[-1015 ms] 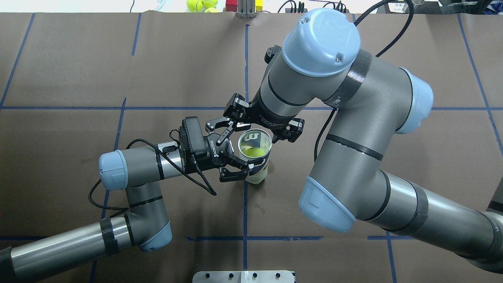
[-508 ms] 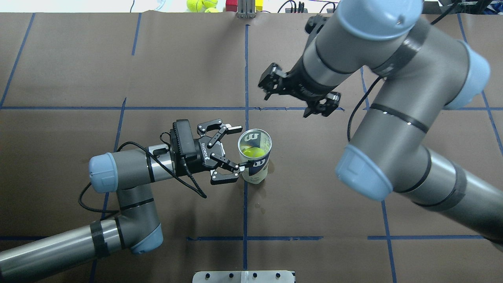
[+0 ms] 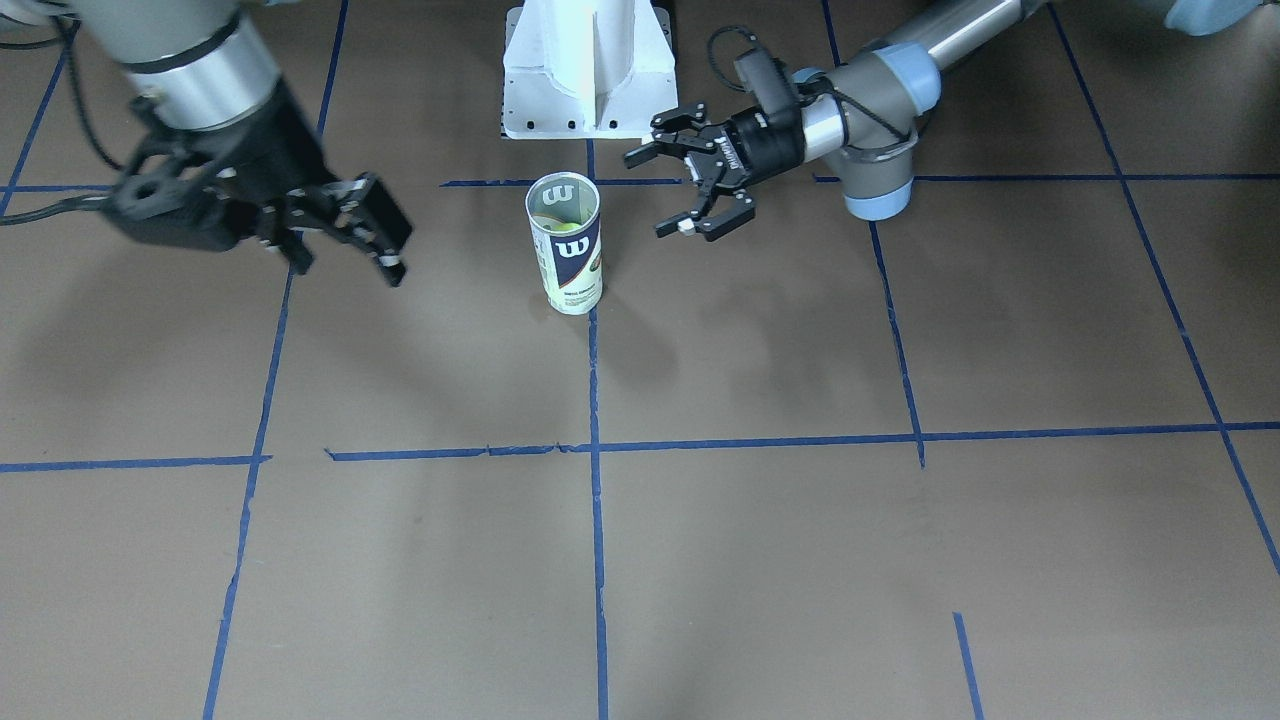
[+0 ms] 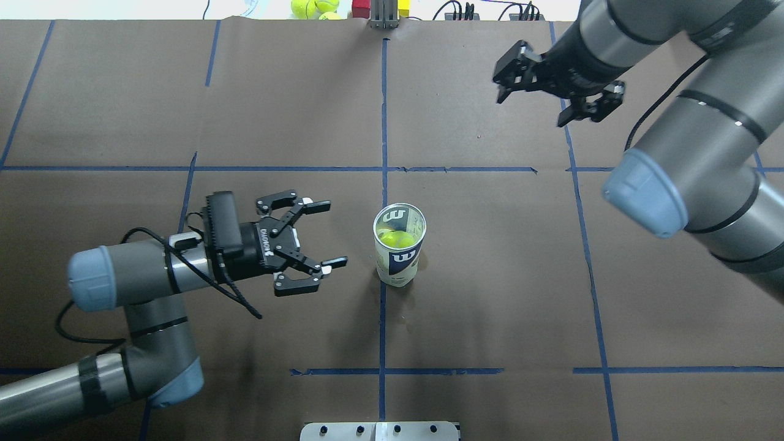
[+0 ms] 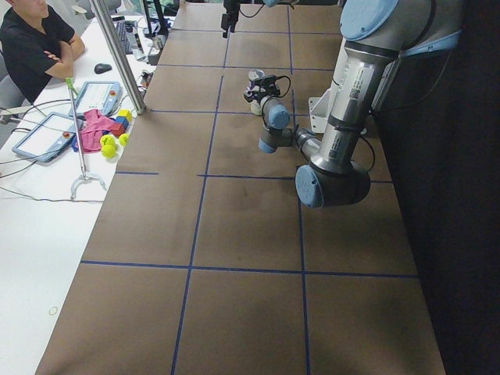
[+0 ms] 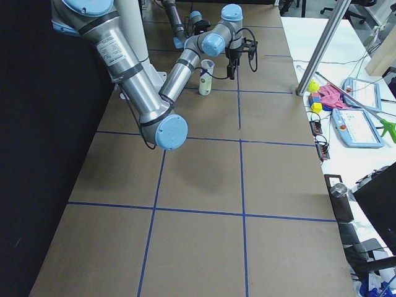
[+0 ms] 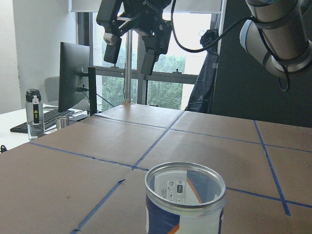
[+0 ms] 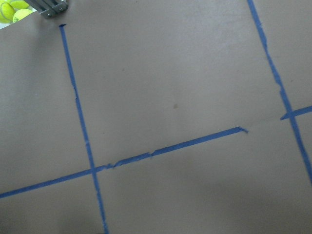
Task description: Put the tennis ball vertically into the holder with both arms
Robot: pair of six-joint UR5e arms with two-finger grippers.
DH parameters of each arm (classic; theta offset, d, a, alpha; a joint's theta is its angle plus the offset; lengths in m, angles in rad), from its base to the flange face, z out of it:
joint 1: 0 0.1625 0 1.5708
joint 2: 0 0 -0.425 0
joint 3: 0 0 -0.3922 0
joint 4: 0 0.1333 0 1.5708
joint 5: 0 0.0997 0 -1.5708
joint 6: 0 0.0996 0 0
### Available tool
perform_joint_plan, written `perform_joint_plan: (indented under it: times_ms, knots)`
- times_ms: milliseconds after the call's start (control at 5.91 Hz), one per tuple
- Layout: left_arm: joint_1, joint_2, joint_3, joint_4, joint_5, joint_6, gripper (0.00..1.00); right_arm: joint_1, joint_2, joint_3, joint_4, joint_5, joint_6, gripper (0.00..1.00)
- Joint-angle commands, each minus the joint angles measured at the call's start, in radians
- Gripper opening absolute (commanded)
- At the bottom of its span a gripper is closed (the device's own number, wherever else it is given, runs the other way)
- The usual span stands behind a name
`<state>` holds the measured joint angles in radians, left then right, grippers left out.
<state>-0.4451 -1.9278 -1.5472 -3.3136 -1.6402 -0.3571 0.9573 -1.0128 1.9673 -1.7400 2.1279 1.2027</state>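
The holder (image 4: 398, 260), a clear can with a navy-and-white Wilson label, stands upright near the table's middle, free of both grippers. The tennis ball (image 4: 396, 237) lies inside it, seen through the open mouth. My left gripper (image 4: 329, 233) is open and empty, level with the can and a short gap to its left. My right gripper (image 4: 531, 109) is open and empty, high over the far right of the table. The can (image 7: 185, 202) fills the bottom of the left wrist view, with the right gripper (image 7: 129, 54) beyond it. The front view shows the can (image 3: 570, 255) too.
Spare tennis balls (image 4: 313, 7), coloured blocks and a metal bracket (image 4: 383, 13) sit at the far edge. The white pedestal base (image 3: 590, 75) stands behind the can. Blue tape lines cross the brown table cover. An operator (image 5: 31, 47) sits at a side desk.
My left gripper has pulled back from the can to the left. My right gripper has lifted from above the can's mouth and swung to the far right. The ball stays in the can.
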Motion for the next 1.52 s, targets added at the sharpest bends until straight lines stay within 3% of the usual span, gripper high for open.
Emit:
perform_joint_plan:
  times_ms: [0,508,846,1015,1354]
  knots:
    - [-0.093,0.064,-0.027,0.020,-0.027,-0.110,1.00,0.113,-0.111,-0.025,0.002,0.000,-0.293,0.99]
    - [-0.381,0.142,-0.016,0.285,-0.105,-0.138,1.00,0.294,-0.156,-0.233,0.004,0.013,-0.720,0.99]
    - [-0.582,0.206,-0.011,0.525,-0.211,-0.152,1.00,0.407,-0.158,-0.349,0.004,0.046,-1.055,0.99]
    - [-0.687,0.231,0.021,0.619,-0.308,-0.152,1.00,0.453,-0.159,-0.396,0.004,0.097,-1.207,0.99]
    - [-0.904,0.230,0.036,0.967,-0.589,-0.138,1.00,0.485,-0.251,-0.418,0.004,0.164,-1.269,1.00]
